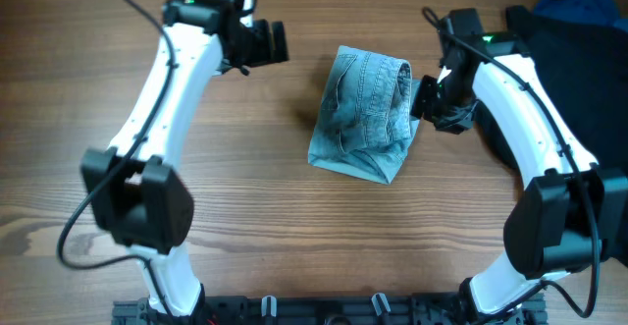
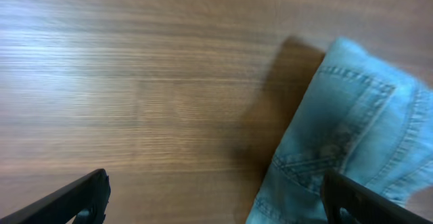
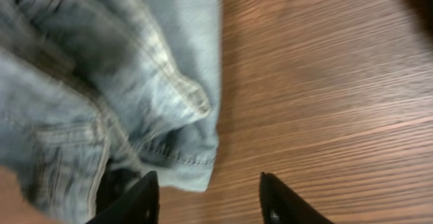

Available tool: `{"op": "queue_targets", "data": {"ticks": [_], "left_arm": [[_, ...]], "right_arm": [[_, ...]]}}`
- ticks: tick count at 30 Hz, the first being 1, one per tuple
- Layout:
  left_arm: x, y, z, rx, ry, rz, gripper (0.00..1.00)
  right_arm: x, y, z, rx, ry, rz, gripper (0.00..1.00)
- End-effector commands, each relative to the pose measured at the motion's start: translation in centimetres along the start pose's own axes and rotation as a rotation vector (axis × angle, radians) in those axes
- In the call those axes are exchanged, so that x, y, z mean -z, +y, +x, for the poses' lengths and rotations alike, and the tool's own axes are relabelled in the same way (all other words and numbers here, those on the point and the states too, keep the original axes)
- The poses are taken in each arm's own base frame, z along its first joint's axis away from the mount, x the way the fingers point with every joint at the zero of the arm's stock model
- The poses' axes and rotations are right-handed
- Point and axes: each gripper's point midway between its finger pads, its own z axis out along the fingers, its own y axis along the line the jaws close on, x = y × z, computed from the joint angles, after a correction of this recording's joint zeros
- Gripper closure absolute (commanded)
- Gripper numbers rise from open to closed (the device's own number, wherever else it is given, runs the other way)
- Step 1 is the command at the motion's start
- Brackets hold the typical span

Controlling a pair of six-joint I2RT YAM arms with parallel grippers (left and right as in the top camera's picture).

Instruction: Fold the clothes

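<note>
Overhead view: the folded light-blue faded denim garment (image 1: 363, 114) lies mid-worktop (image 1: 245, 207), long axis running roughly away from me, its edge just left of my right pincer (image 1: 425, 97), jaws parted and empty, nearer than my wide-open left pincer (image 1: 267, 42).

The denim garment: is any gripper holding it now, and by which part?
Nothing is held. The left gripper is open over the table; the right gripper is open beside the hem of the denim garment, pinching no cloth.

Blue denim clothes (image 2: 352, 143) on wooden table (image 2: 135, 82)
</note>
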Motion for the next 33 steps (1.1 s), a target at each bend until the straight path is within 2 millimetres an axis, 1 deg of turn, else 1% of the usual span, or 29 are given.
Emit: {"op": "queue_targets", "data": {"ticks": [1, 3, 5, 6, 9, 10, 11, 12, 13, 16, 20, 23, 27, 30, 33], "left_arm": [[-3.6, -1.5, 0.9, -0.054, 0.059, 0.016, 0.04], [-5.0, -1.8, 1.5, -0.063, 0.085, 0.01, 0.09], [-5.7, -2.2, 2.0, -0.073, 0.102, 0.007, 0.14], [-6.2, -2.6, 2.1, -0.082, 0.104, 0.009, 0.23], [-6.9, -3.3, 2.0, -0.096, 0.093, 0.019, 0.42], [-7.1, -3.5, 2.0, -0.101, 0.09, 0.022, 0.53], [-7.3, -3.9, 2.1, -0.108, 0.088, 0.026, 0.61], [-7.5, -4.2, 2.2, -0.114, 0.088, 0.028, 0.68], [-7.6, -4.4, 2.3, -0.118, 0.088, 0.03, 0.73], [-8.4, -5.3, 2.9, -0.129, 0.099, 0.032, 0.96], [-9.7, -6.4, 3.6, -0.15, 0.106, 0.039, 0.96], [-11.0, -6.6, 4.4, -0.145, 0.131, 0.031, 0.96], [-12.3, -6.2, 5.1, -0.102, 0.164, 0.011, 0.96], [-12.4, -5.9, 5.0, -0.099, 0.161, 0.005, 0.96], [-12.7, -4.9, 4.5, -0.104, 0.132, -0.056, 0.96]], "right_arm": [[0.7, -2.8, -1.3, -0.105, -0.048, 0.032, 0.64], [0.7, -3.7, -1.7, -0.131, -0.049, 0.033, 0.71], [0.7, -3.8, -1.9, -0.122, -0.054, 0.027, 0.72], [0.7, -3.9, -1.9, -0.111, -0.055, 0.032, 0.72], [0.2, -3.9, -1.9, -0.112, -0.052, 0.034, 0.71], [-0.2, -4.0, -2.0, -0.113, -0.051, 0.034, 0.71], [-0.6, -4.0, -2.0, -0.116, -0.053, 0.033, 0.71], [-1.0, -4.0, -2.1, -0.119, -0.056, 0.031, 0.71], [-1.3, -4.0, -2.1, -0.126, -0.058, 0.029, 0.71], [-2.1, -3.9, -2.2, -0.145, -0.05, 0.021, 0.71], [-2.7, -3.3, -2.3, -0.152, -0.034, -0.006, 0.72], [-3.1, -3.2, -2.3, -0.167, -0.025, -0.01, 0.75], [-3.7, -3.3, -2.2, -0.171, -0.01, -0.001, 0.76], [-4.1, -3.5, -2.2, -0.18, -0.003, 0.015, 0.76], [-4.9, -3.8, -2.3, -0.221, 0.006, 0.034, 0.76]]}}
